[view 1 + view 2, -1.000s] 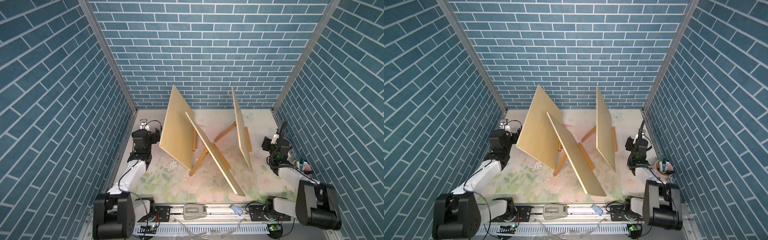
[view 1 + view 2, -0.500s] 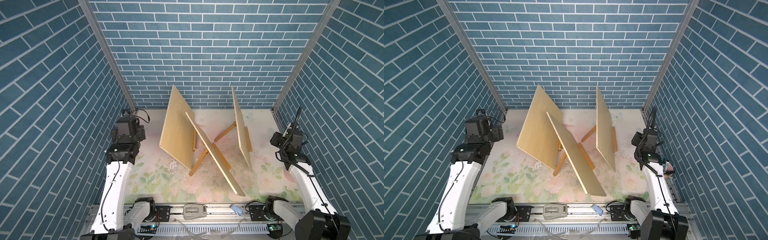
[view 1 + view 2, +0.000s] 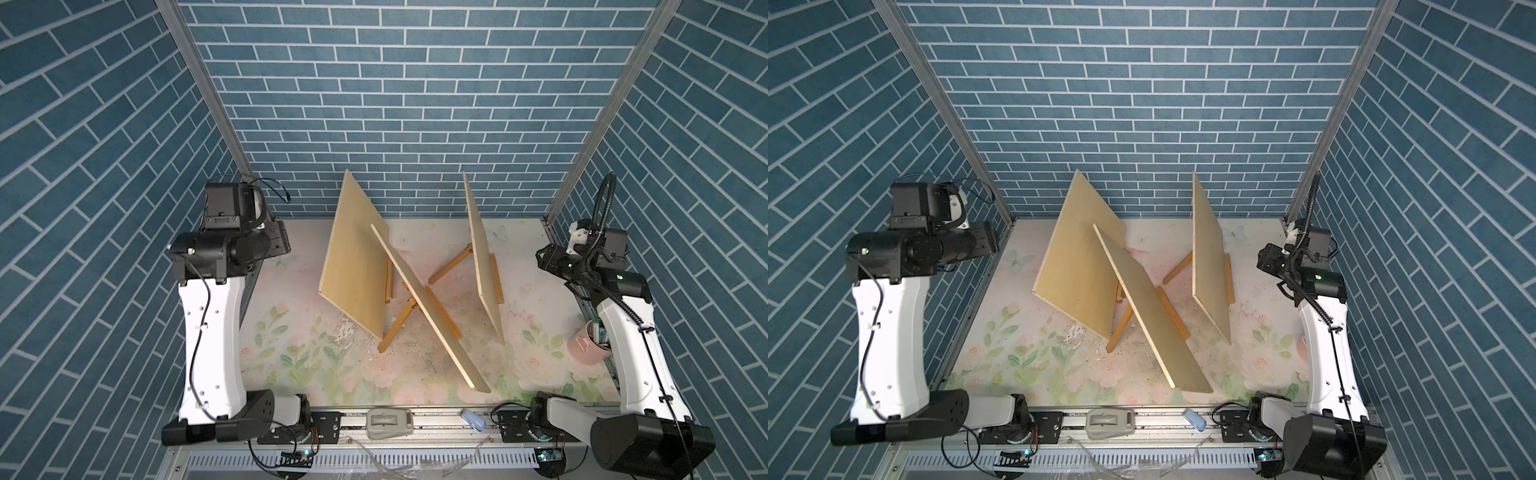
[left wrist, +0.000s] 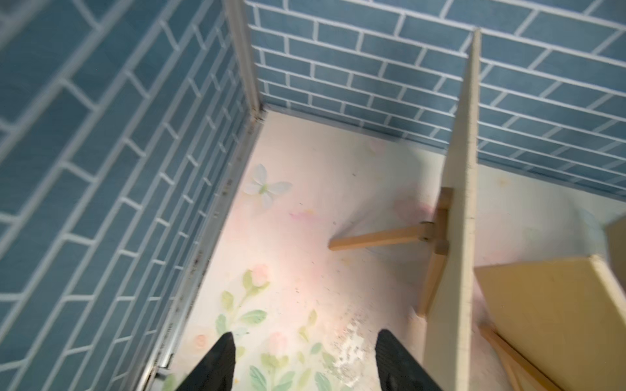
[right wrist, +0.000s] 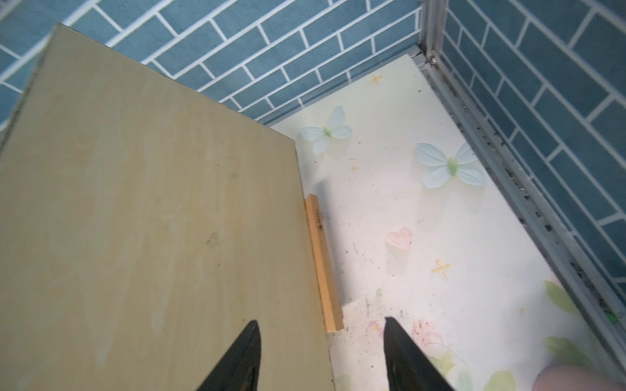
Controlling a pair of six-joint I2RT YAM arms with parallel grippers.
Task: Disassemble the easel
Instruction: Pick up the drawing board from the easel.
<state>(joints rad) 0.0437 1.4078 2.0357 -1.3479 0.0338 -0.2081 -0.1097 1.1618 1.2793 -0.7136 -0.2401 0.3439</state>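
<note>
1. Boards [image 3: 357, 266]: pale wood, matt, smooth faces, rougher cut edges.
2. Easel legs [image 3: 395, 330]: orange-toned wood, smooth.
3. Table mat [image 3: 299, 353]: floral print, slight sheen, scuffed and flaked in patches.
4. Left gripper fingers [image 4: 216, 365]: matt black plastic.
5. Corner post [image 3: 206, 85]: bare grey metal.

We can read no text, label, brand or number anywhere; tiny dark marks on the wooden strip [image 5: 320, 243], toward two o'clock, are illegible.

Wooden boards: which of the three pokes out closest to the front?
The middle pale wooden board, leaning lowest: its bottom corner nearly reaches the front metal rail. The left board and right board stop farther back.
</note>
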